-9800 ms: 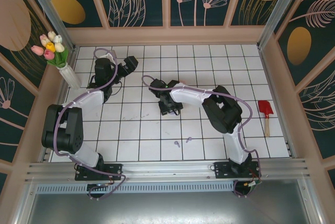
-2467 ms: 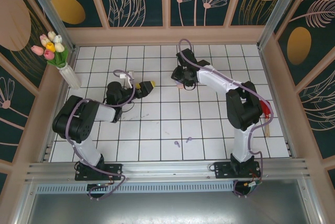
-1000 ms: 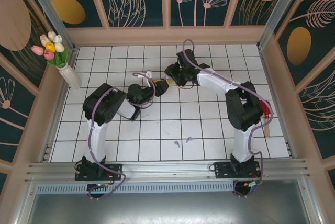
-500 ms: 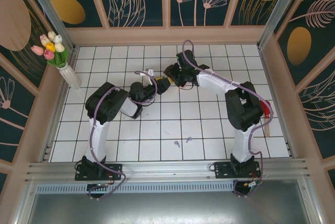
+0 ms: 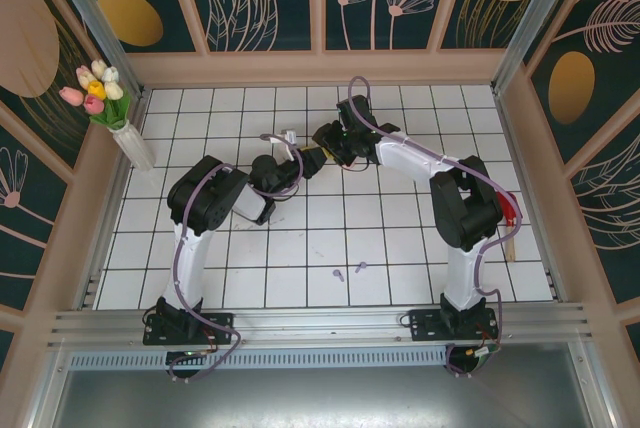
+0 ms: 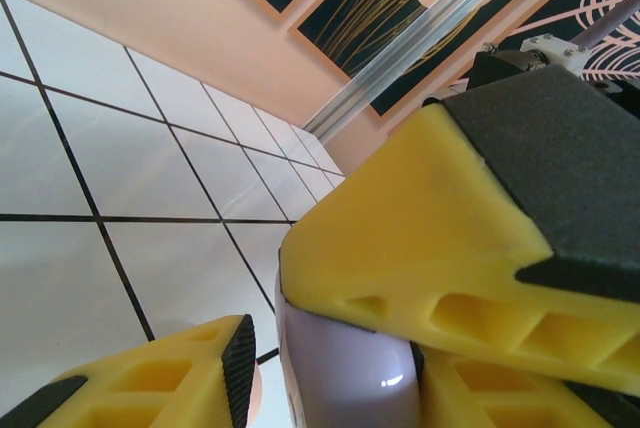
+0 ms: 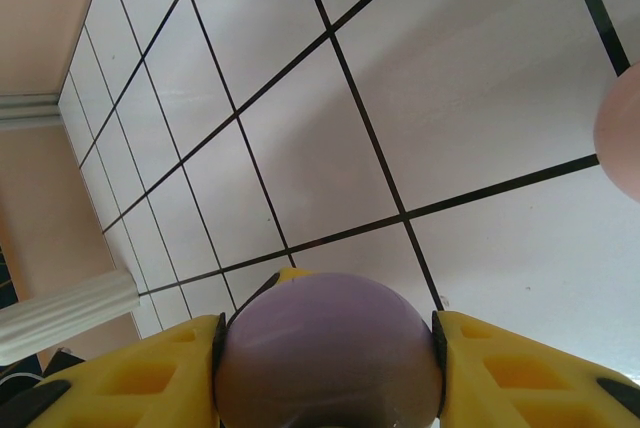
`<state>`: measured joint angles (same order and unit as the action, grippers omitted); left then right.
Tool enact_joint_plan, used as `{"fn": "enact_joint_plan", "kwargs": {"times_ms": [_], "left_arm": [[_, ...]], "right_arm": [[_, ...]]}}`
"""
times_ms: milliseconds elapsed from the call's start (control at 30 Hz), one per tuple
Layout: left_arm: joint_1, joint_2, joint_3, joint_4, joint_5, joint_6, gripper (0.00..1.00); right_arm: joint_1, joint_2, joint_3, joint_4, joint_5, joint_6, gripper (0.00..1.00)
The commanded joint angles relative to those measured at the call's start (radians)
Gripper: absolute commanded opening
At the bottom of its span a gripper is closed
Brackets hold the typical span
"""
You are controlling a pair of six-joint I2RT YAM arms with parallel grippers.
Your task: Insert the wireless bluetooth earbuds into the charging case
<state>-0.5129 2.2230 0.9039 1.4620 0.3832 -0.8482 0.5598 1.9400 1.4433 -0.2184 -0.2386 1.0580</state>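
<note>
A round lilac charging case [image 7: 330, 348] is clamped between the yellow fingers of my right gripper [image 7: 330, 340], held above the tiles at mid-back of the table. My left gripper [image 5: 303, 164] meets the right gripper [image 5: 324, 151] nose to nose. In the left wrist view the same case [image 6: 345, 368] sits between my left gripper's [image 6: 330, 373] jaws, with a thin gap still showing beside the left pad [image 6: 238, 363]. Two tiny lilac earbuds [image 5: 349, 270] lie on the tiles near the front, far from both grippers.
A pale pink rounded object [image 7: 622, 143] lies on the tiles just right of the held case. A vase of tulips [image 5: 112, 113] stands at the back left corner. A red toy shovel [image 5: 508, 218] lies by the right wall. Wooden walls enclose the tiled floor [image 5: 300, 248].
My left gripper has slid right up to the right gripper and its jaws have narrowed around the lilac case. The right arm has risen and moved back, holding the case.
</note>
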Motion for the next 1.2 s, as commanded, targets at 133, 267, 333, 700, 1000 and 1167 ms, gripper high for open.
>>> {"fn": "enact_joint_plan", "kwargs": {"times_ms": [133, 267, 333, 700, 1000, 1167], "left_arm": [[-0.006, 0.030, 0.038, 0.022, -0.007, -0.014, 0.39], [-0.006, 0.038, 0.045, 0.028, -0.007, -0.020, 0.33], [-0.006, 0.040, 0.048, 0.031, -0.010, -0.023, 0.32], [-0.006, 0.040, 0.052, 0.047, -0.008, -0.034, 0.15], [-0.006, 0.011, 0.031, 0.060, 0.012, -0.040, 0.03], [-0.005, -0.017, 0.008, 0.048, 0.046, -0.037, 0.01]], "right_arm": [[0.011, -0.035, -0.016, 0.026, -0.026, 0.019, 0.39], [0.011, -0.035, -0.016, 0.027, -0.028, 0.019, 0.39], [0.011, -0.037, -0.018, 0.026, -0.030, 0.019, 0.39], [0.012, -0.056, -0.029, 0.030, -0.031, 0.020, 0.40], [-0.006, -0.089, -0.025, 0.057, -0.012, 0.028, 0.57], [-0.065, -0.177, -0.056, 0.088, 0.032, 0.010, 0.64]]}}
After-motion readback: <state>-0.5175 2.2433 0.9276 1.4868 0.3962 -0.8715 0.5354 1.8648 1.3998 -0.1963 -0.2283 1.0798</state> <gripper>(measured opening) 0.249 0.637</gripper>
